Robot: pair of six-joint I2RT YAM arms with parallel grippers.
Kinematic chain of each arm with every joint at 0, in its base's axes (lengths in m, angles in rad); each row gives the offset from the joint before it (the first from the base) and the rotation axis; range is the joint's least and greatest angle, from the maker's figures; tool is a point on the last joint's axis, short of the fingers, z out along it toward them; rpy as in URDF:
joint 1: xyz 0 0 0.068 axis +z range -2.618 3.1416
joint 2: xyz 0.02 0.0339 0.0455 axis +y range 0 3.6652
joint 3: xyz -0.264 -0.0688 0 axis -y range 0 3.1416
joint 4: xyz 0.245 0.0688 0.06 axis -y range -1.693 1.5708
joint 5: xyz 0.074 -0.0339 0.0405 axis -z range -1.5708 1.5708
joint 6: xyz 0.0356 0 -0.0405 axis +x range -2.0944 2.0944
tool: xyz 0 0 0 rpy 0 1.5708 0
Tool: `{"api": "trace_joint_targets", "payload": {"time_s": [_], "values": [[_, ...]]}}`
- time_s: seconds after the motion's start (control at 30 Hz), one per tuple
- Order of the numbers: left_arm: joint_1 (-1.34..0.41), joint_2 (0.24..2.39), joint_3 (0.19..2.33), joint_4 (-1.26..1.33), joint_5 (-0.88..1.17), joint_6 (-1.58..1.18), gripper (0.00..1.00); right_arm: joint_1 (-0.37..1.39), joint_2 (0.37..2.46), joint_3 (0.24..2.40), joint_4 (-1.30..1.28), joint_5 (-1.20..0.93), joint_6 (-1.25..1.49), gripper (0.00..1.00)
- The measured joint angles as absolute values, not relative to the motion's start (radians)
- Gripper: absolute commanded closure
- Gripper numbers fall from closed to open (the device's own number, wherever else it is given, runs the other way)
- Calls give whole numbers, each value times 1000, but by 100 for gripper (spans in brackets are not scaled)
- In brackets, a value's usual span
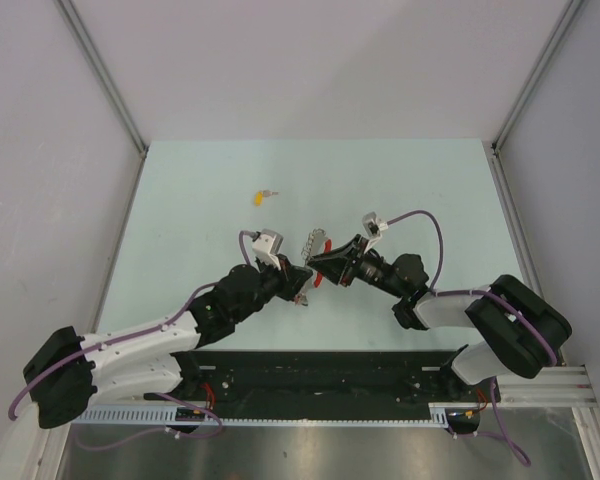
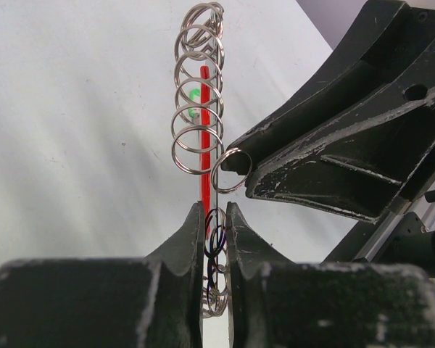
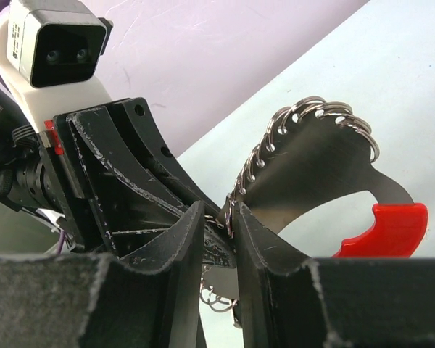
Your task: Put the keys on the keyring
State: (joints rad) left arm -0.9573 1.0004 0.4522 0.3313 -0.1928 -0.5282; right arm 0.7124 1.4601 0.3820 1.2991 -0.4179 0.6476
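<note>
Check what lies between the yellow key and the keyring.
Only bare table: in the top view, nothing sits between the yellow key and the keyring.

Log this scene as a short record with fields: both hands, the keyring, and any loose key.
left hand: shut on the keyring
right hand: part open around one small ring of the keyring
keyring: held by the left hand only, red part on the right hand's side
yellow key: loose on the table, beyond both hands, touching neither
</note>
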Motion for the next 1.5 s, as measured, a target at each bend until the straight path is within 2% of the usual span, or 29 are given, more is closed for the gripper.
{"api": "trace_joint_targets", "payload": {"time_s": [0.5,0.67,0.77,0.93,1.17,1.3,1.43,1.5], "values": [[-957,966,430,331,-208,-548,99,734,1486,382,1303,-424,661,73],[-957,959,426,332,-207,-552,99,736,1487,382,1303,-424,659,86],[-957,959,426,334,-207,-552,99,736,1487,382,1302,-424,657,99],[-958,954,426,332,-208,-547,99,728,1486,382,1301,-427,654,100],[-971,946,445,282,-220,-479,85,711,1409,395,1176,-482,578,100],[-973,946,476,229,-240,-431,77,698,1333,485,914,-538,440,100],[-971,948,485,197,-266,-407,65,691,1303,588,664,-588,278,100],[-968,949,485,162,-279,-397,64,681,1302,631,565,-598,203,100]]}}
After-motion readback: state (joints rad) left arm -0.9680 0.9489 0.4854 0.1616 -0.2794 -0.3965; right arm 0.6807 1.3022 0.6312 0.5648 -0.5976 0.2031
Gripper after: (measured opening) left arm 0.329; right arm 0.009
